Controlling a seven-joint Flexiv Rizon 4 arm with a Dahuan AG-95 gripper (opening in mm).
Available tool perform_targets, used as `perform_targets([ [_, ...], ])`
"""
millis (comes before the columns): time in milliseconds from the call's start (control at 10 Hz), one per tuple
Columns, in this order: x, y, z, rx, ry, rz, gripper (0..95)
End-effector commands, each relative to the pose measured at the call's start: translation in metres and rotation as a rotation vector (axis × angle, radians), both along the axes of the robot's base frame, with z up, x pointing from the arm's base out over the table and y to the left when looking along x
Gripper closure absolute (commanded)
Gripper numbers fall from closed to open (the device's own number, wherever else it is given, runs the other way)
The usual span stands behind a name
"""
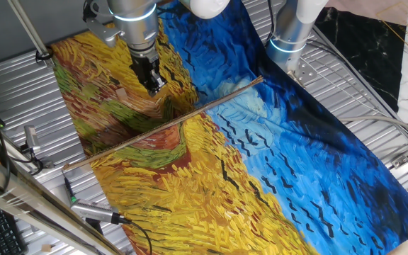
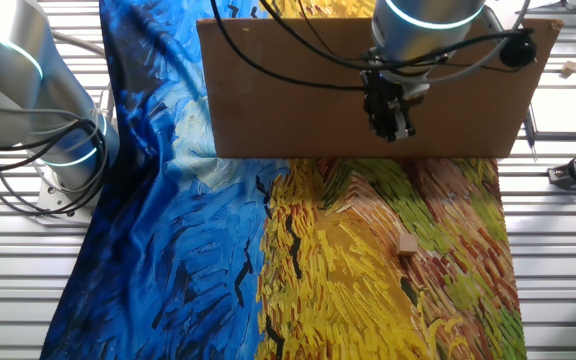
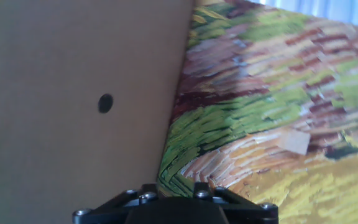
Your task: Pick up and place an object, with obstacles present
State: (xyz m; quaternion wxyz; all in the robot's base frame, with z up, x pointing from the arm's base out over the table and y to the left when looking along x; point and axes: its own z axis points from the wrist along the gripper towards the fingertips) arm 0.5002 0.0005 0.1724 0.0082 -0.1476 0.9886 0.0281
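Cube point(image 2: 406, 245) sat on yellow-green part of painted cloth point(image 2: 368, 300), same side of upright brown board point(image 2: 288, 90) as gripper point(image 2: 390, 128). Gripper hovered beside board, empty, above cube, offset toward board. Finger spacing impossible to tell. Descent away from board needed.

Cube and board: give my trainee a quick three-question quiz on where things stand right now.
1. True or false: the gripper holds the cube.
2. The brown board is: A) lying flat, B) standing on edge, C) lifted off the table.
3. Fill in: the cube lies on the painted cloth's ____ half (blue or yellow).
Key: 1 false; 2 B; 3 yellow.
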Motion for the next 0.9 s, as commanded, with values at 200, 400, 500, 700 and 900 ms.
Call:
perform_targets([
  [200,-0.0004,-0.0002,-0.0002,0.004,0.027,0.056,95.0],
  [400,-0.0004,-0.0002,-0.0002,0.007,0.039,0.079,95.0],
  [500,-0.0004,-0.0002,-0.0002,0.010,0.047,0.097,95.0],
  [700,-0.0004,-0.0002,-0.0002,0.013,0.065,0.148,95.0],
  [900,-0.0004,-0.0002,-0.0002,0.019,0.080,0.175,95.0],
])
